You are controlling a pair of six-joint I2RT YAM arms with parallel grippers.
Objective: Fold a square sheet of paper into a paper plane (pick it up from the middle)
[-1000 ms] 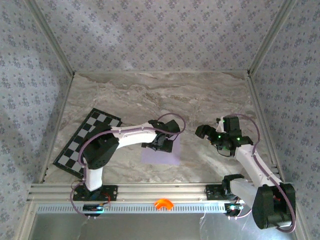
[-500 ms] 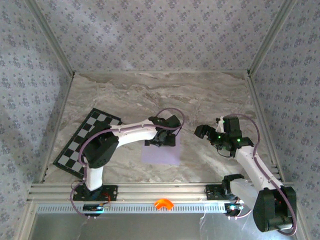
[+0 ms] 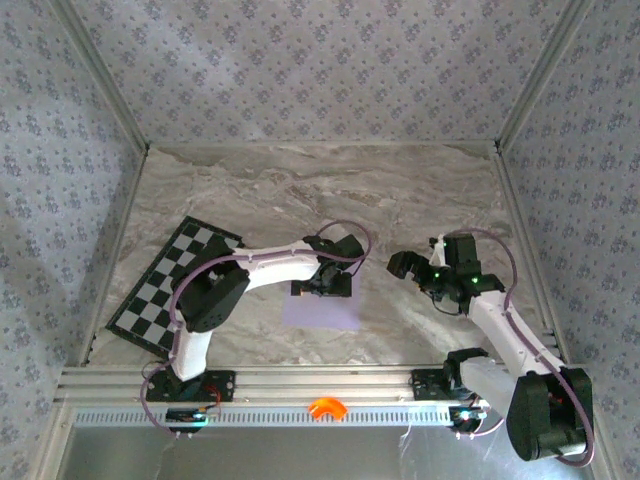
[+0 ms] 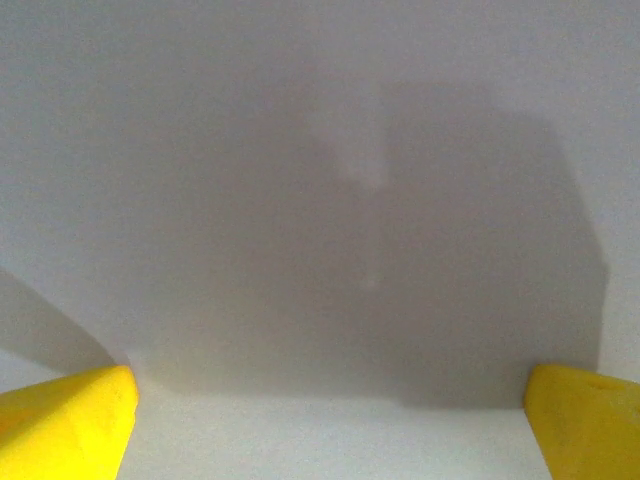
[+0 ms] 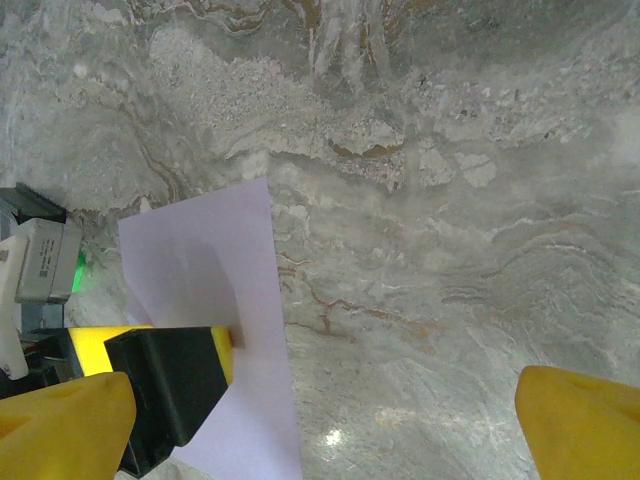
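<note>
Over the last second my left arm has drawn its elbow in toward the square sheet of paper (image 3: 322,312), and my left gripper (image 3: 322,284) has settled low over the sheet's far half. My right arm has hardly shifted. I read this as the approach ending and the first pick-up coming next. The sheet lies flat on the marble with no crease I can see, so none of the folding has begun.

In my left wrist view, pale lilac paper runs from edge to edge, with my own shadow on it. My yellow fingertips (image 4: 65,420) stand far apart at the lower corners. That gripper is spread wide and holds nothing. It is very near the paper, but I cannot tell whether the tips are touching it. I judge I am slightly beyond the sheet's middle, so the pinch may need to come nearer to its centre.

My right gripper (image 3: 405,265) hangs to the right of the sheet, apart from it, above bare marble. Its jaws are also spread wide and empty. From its wrist camera I see the sheet's right edge and my left gripper's finger resting over the paper.
</note>
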